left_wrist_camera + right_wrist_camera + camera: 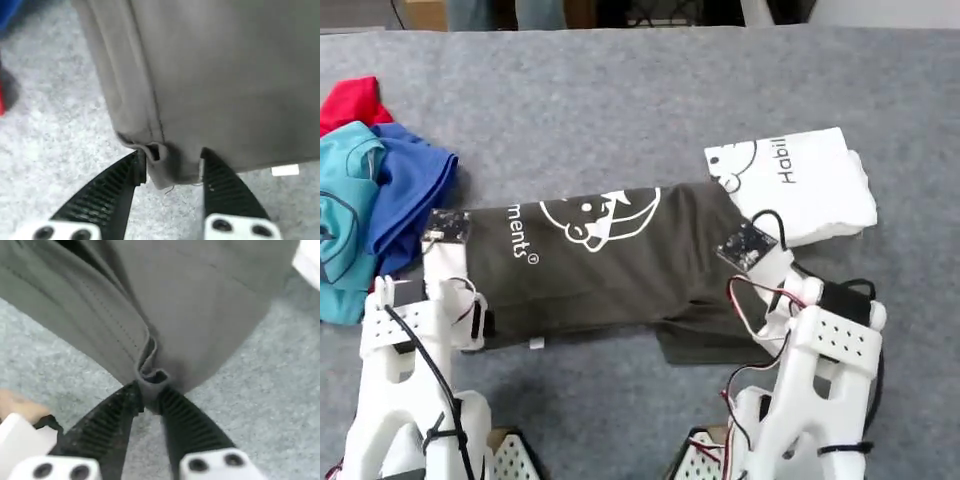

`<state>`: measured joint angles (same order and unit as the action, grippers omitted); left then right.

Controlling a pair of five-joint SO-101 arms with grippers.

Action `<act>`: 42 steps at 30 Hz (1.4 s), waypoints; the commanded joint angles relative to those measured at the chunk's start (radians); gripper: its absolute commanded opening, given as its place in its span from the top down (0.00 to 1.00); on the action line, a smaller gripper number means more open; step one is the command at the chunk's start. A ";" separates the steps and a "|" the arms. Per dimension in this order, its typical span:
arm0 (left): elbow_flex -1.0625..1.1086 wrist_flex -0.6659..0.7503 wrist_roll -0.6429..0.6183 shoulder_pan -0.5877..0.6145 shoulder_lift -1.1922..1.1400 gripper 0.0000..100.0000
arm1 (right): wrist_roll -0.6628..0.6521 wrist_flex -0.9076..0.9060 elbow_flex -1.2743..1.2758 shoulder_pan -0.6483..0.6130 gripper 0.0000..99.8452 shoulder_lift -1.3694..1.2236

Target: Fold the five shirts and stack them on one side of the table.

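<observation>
Hem of grey shirt (610,265) bunched between fingers of left gripper (172,167), loose | right gripper (150,392) clenched on shirt fold | white shirt (800,185) beyond it

A spread shirt (610,260) lies crosswise in the middle of the surface (620,100). At its right end, on the side away from the arms, a folded shirt (800,185) touches it. A heap of loose shirts (365,200) lies at the surface's left edge, just beside the spread shirt's left end. The left gripper (170,162) has its jaws on the shirt's near left corner, and the right gripper (150,387) has its jaws on the near right edge.
</observation>
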<state>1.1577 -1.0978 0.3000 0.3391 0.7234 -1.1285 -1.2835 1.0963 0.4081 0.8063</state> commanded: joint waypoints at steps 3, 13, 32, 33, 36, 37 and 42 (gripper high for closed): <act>-0.191 -0.129 -0.017 0.107 0.011 0.79 | -0.055 -0.120 -0.116 0.026 0.72 0.021; -0.499 -0.259 -0.064 -0.035 -0.002 0.96 | 0.218 -0.107 -0.255 -0.261 0.95 0.010; -0.390 0.282 -0.328 -0.196 -0.537 0.97 | 0.488 0.190 -0.223 -0.520 0.99 -0.498; -0.390 0.288 -0.333 -0.196 -0.546 0.97 | 0.477 0.176 -0.220 -0.522 0.99 -0.495; -0.390 0.293 -0.354 -0.197 -0.562 0.97 | 0.422 0.133 -0.203 -0.522 0.99 -0.489; -0.390 0.293 -0.361 -0.197 -0.566 0.97 | 0.410 0.120 -0.196 -0.522 0.99 -0.489; -0.381 0.293 -0.364 -0.197 -0.569 0.97 | 0.307 0.012 -0.153 -0.522 0.99 -0.489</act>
<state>0.7756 -0.8170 -0.0560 0.1473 0.1511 -0.7603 -1.2190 0.9321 -0.0951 0.3122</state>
